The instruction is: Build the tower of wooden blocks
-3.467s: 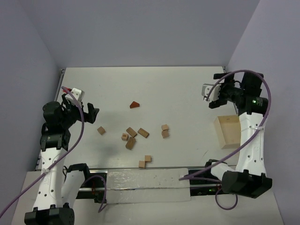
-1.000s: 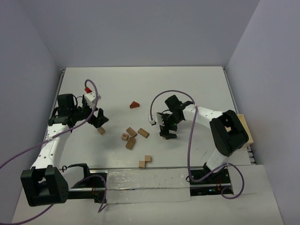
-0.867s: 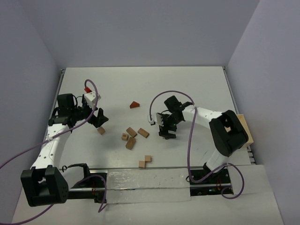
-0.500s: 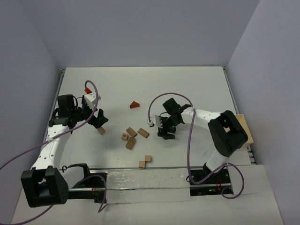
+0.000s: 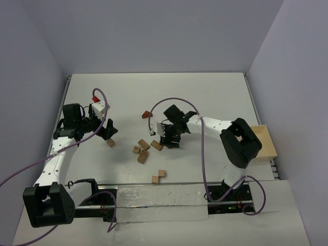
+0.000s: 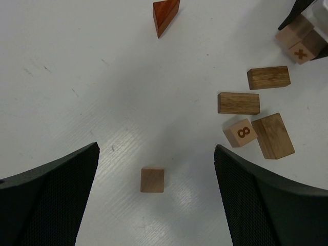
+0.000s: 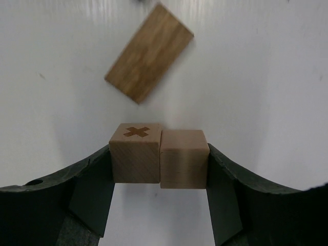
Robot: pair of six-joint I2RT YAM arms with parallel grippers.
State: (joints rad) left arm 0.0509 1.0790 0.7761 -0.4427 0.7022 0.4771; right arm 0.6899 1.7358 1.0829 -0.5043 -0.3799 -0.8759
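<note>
a: what had changed over the last half second?
b: the right gripper had swung left across the tabletop, away from the spot where it had closed. the left gripper had not shifted.
a: and the right gripper's hold?
b: partly closed. its fingers pressed on the outer sides of a pair of cubes: an x-marked cube and a plain cube touching it. i couldn't tell whether they were clear of the tabletop.
a: the arms?
b: the right arm reached well left of its base with the wrist bent down. the left arm stretched forward, its gripper pointing more forward than down and spread as wide as it goes, holding nothing. a small cube lay on the tabletop under the gap.
a: and the wood block tower?
b: not stacked at all. its blocks lay loose. a brick sat just ahead of the right gripper's fingertips. more bricks and a cube marked 8 lay between the two grippers, with a reddish wedge beyond them.
</note>
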